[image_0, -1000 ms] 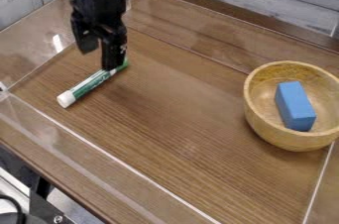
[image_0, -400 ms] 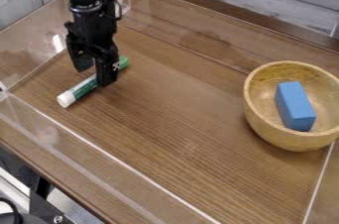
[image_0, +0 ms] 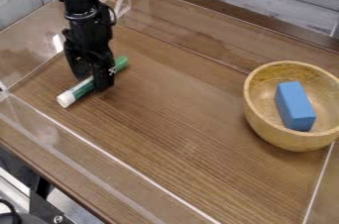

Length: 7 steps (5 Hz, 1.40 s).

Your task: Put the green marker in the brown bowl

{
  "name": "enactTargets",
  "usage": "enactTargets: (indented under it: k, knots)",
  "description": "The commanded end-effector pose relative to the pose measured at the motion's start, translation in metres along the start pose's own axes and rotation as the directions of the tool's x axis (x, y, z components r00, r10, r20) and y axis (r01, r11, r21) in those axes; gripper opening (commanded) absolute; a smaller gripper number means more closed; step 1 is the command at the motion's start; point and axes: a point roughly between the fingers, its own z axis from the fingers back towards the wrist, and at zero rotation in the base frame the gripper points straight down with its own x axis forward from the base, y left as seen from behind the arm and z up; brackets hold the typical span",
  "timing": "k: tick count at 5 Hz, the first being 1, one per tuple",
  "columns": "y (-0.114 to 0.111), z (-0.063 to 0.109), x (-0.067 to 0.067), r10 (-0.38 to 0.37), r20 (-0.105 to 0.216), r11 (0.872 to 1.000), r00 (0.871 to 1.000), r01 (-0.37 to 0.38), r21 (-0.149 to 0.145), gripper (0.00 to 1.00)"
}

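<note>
The green marker (image_0: 82,88) lies flat on the wooden table at the left, white barrel end toward the front, green cap end toward the back right. My black gripper (image_0: 91,76) points straight down over the marker's middle, jaws open, one finger on each side of the barrel; I cannot tell whether the fingers touch it. The gripper hides the marker's middle. The brown bowl (image_0: 261,112) sits far off at the right edge, light tan wood with a thick rim.
A blue rectangular block (image_0: 295,104) lies inside the bowl. Clear plastic walls (image_0: 34,35) fence the tabletop on the left, front and back. Bare wood stretches between marker and bowl.
The gripper has come down and shifted left, from above the marker's cap end to low over its middle, fingers now straddling it. Marker, bowl and block have not moved.
</note>
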Motion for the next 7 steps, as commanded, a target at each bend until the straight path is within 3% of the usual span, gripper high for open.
enactTargets:
  k: [1,6,7]
  knots:
    - [0.0114,0.0163,0.0098,0.004,0.047,1.000,0.999,-0.005,0.030,1.00]
    - [0.0091,0.0176,0.0077,0.006,0.013,0.999,1.000,-0.005,-0.032,1.00]
    - [0.0104,0.0139,0.0081,-0.002,0.014,0.999,1.000,0.002,-0.034,0.00]
